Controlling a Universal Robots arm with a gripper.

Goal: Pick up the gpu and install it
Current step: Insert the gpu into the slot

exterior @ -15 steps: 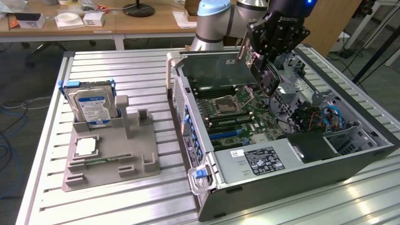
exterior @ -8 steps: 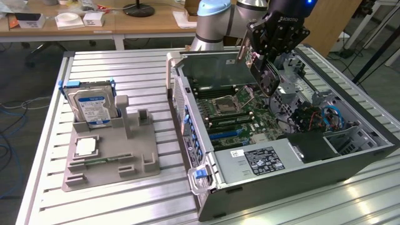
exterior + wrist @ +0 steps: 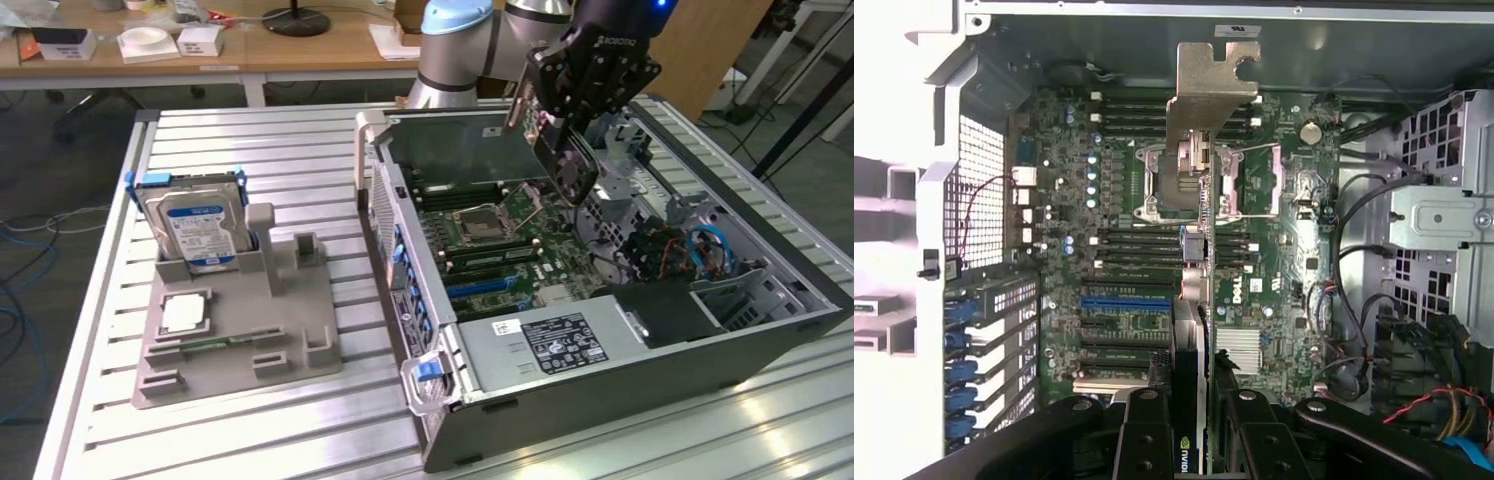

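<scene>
Aloft | black claw (image 3: 561, 128) clamped on thin, flat dark gpu (image 3: 577, 172) | silvery angular bracket (image 3: 1209, 85) | one o'clock of open metal case (image 3: 641, 390), exterior view.

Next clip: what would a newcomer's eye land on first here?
First, the gripper holding the gpu edge-on over the motherboard in the open case, at the exterior view's right. Next, the blue-labelled hard drive standing in a grey holder on the table, at the exterior view's left.
</scene>
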